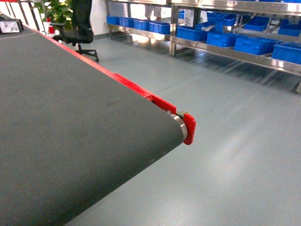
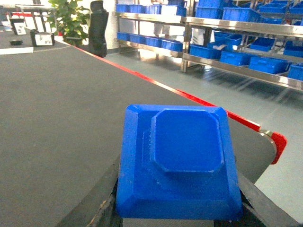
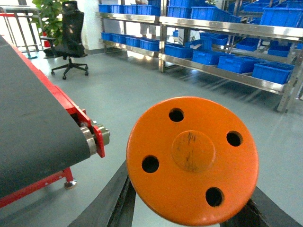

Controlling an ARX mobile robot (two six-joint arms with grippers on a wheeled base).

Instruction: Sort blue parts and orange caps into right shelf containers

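In the left wrist view my left gripper (image 2: 177,210) is shut on a blue part (image 2: 182,161), a square stepped block with a raised octagonal top, held above the dark belt (image 2: 57,109). Over the bare floor past the belt's end, the right wrist view shows my right gripper (image 3: 189,210) shut on an orange cap (image 3: 191,158), a round disc with several holes. Its black fingers (image 3: 111,198) flank the disc. Blue shelf containers (image 1: 254,44) stand on steel racks at the far right, also seen as crates (image 3: 272,71). Neither gripper shows in the head view.
The grey conveyor belt (image 1: 70,141) fills the left of the head view and ends at a red bracket (image 1: 189,128). A black office chair (image 1: 80,28) and a plant (image 1: 56,9) stand at the back left. Grey floor (image 1: 225,117) lies between belt and racks.
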